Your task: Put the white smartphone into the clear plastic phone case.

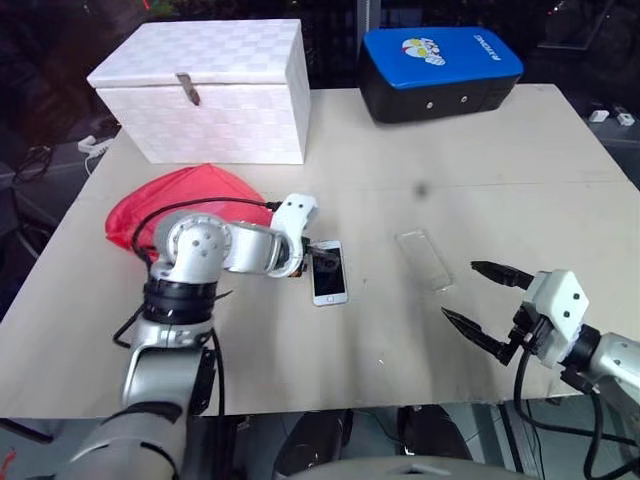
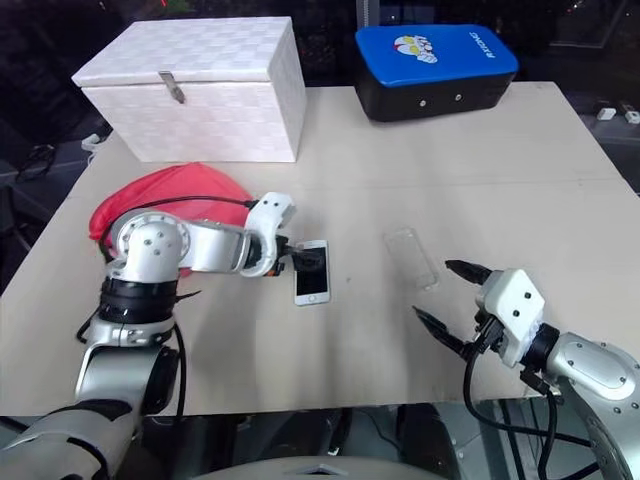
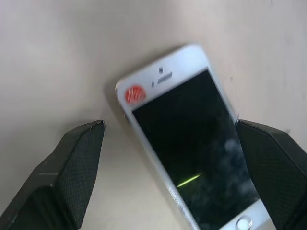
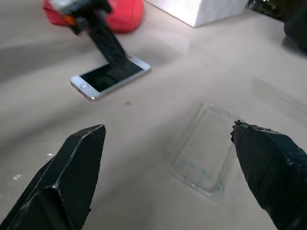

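The big desk holds a white box. The white smartphone lies flat, screen up. The clear plastic phone case lies near it. The left gripper is over the phone, fingers apart. The right gripper waits near the case, fingers apart.

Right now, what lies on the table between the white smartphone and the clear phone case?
Nothing: bare table separates the white smartphone from the clear phone case, as the left eye and right wrist views show.
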`<action>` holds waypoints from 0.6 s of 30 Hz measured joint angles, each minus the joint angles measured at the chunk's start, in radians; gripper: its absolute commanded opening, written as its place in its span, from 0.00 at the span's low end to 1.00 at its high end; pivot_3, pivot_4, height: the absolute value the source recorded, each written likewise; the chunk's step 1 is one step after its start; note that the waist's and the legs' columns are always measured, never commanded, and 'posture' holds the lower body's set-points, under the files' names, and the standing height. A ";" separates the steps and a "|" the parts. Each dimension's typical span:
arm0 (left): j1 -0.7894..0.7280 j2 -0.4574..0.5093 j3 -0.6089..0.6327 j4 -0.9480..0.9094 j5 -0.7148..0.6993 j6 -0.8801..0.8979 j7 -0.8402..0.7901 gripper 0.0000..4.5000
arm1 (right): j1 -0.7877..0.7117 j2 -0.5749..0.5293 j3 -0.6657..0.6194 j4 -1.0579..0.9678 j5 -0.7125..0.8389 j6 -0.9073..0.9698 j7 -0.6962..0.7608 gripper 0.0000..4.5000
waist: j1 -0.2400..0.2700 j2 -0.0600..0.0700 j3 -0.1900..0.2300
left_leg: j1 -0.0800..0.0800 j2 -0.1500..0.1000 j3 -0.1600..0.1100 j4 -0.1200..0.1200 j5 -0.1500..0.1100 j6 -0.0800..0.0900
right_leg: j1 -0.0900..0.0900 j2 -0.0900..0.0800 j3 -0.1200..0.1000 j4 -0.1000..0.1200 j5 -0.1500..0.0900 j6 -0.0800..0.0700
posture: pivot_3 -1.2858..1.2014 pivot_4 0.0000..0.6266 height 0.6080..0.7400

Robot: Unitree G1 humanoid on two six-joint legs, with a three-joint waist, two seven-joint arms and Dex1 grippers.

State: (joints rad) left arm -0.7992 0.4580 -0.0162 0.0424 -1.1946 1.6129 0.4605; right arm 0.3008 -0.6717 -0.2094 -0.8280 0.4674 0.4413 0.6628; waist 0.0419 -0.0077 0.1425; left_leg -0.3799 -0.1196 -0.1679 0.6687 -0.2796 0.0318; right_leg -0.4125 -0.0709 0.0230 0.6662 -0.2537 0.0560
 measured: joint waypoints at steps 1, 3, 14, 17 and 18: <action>-0.043 0.019 -0.056 0.046 -0.051 -0.001 0.038 0.99 | 0.007 0.000 -0.001 -0.007 0.001 0.008 -0.009 0.99 | 0.000 -0.001 0.001 | 0.000 0.000 0.000 0.000 0.000 0.000 | 0.000 0.000 0.000 0.001 0.000 0.000 | 0.52 0.24 1.00; -0.090 0.029 -0.111 0.095 -0.109 -0.001 0.080 0.99 | 0.010 0.000 -0.001 -0.019 0.001 0.017 -0.019 0.99 | -0.002 -0.001 0.001 | 0.000 0.000 0.001 0.000 0.000 0.000 | 0.000 0.000 0.001 0.001 0.000 0.000 | 0.52 0.24 1.00; -0.182 -0.024 -0.282 0.200 -0.154 -0.002 0.245 0.99 | 0.021 0.017 0.015 -0.079 0.002 0.062 -0.099 0.99 | 0.000 0.000 -0.003 | 0.003 -0.001 0.005 0.000 0.000 0.000 | 0.000 0.000 0.005 0.005 0.000 0.000 | 0.52 0.24 1.00; -0.186 -0.013 -0.308 0.204 -0.147 -0.011 0.231 0.99 | 0.027 0.020 0.015 -0.094 0.004 0.075 -0.113 0.99 | -0.001 0.000 -0.005 | 0.004 0.000 0.006 0.000 0.000 0.000 | 0.000 0.000 0.005 0.006 -0.001 0.001 | 0.52 0.24 1.00; -0.186 -0.012 -0.310 0.205 -0.142 -0.013 0.222 0.94 | 0.030 0.021 0.015 -0.099 0.003 0.078 -0.116 1.00 | -0.001 0.000 -0.006 | 0.004 0.000 0.006 0.000 0.000 0.000 | 0.000 0.000 0.006 0.006 -0.001 0.001 | 0.52 0.24 1.00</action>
State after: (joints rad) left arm -0.9850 0.4461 -0.3266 0.2475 -1.3365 1.6003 0.6823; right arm 0.3304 -0.6508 -0.1939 -0.9270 0.4705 0.5189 0.5465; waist 0.0409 -0.0076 0.1368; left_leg -0.3760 -0.1201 -0.1617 0.6690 -0.2795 0.0317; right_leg -0.4126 -0.0709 0.0288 0.6720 -0.2542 0.0566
